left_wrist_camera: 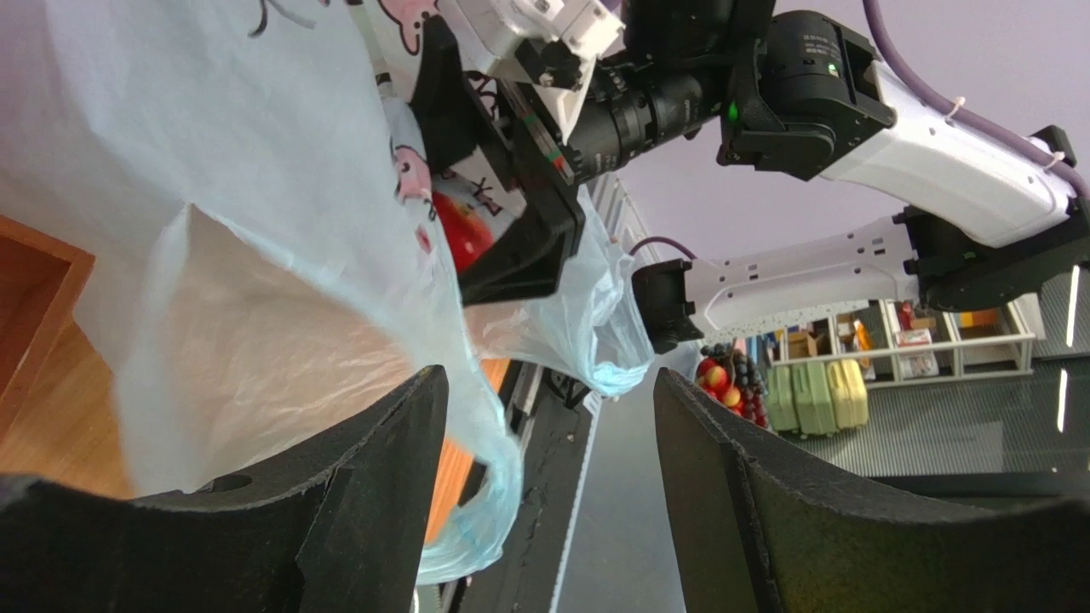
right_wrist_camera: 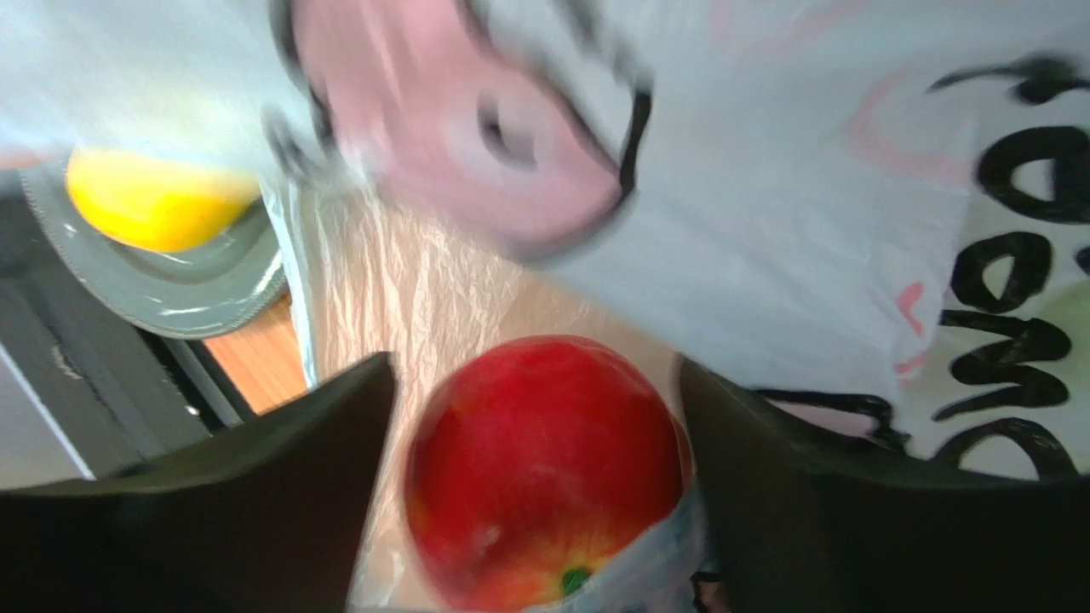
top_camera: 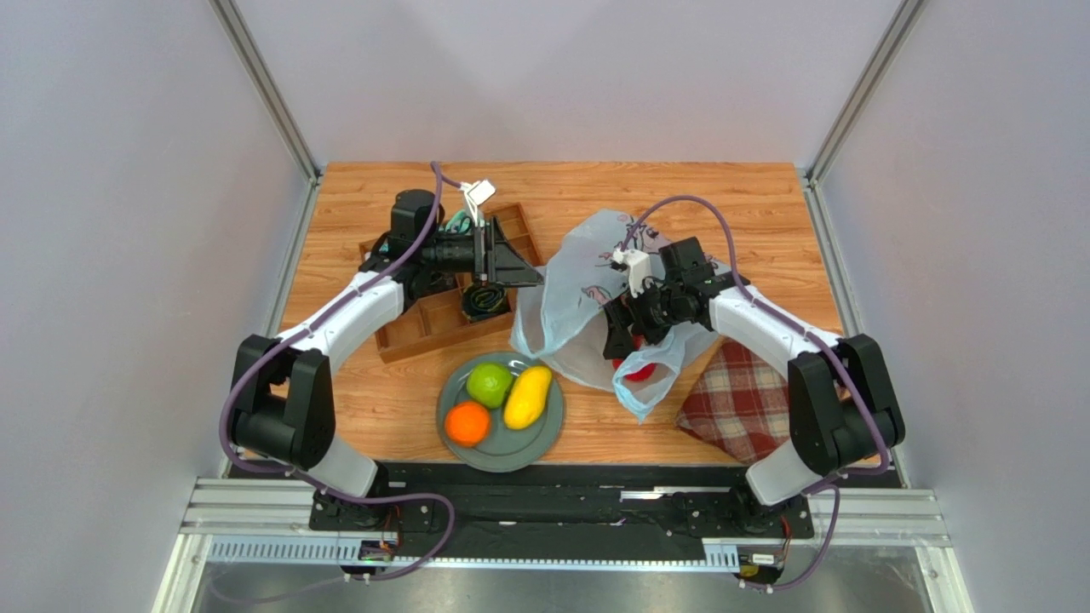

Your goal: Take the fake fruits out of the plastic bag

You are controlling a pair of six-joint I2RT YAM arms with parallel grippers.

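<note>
The pale-blue plastic bag (top_camera: pixel 582 287) with dark print lies mid-table. My right gripper (top_camera: pixel 630 342) reaches into its near side and is open about a red apple (right_wrist_camera: pixel 544 460), with bag film (right_wrist_camera: pixel 793 166) over and around it. The apple shows red through the film in the top view (top_camera: pixel 644 372) and in the left wrist view (left_wrist_camera: pixel 461 230). My left gripper (top_camera: pixel 522 271) is open at the bag's left edge; the film (left_wrist_camera: pixel 230 192) drapes against one finger (left_wrist_camera: pixel 371 473). A green apple (top_camera: pixel 489 383), an orange (top_camera: pixel 468 423) and a yellow mango (top_camera: pixel 527 396) lie on the grey plate (top_camera: pixel 548 441).
A wooden compartment tray (top_camera: pixel 422 326) stands at the left under my left arm, with a dark coiled item (top_camera: pixel 484 300) in it. A red plaid cloth (top_camera: pixel 738 402) lies at the near right beside the bag. The plate's rim (right_wrist_camera: pixel 166 287) and the mango (right_wrist_camera: pixel 154 198) show in the right wrist view.
</note>
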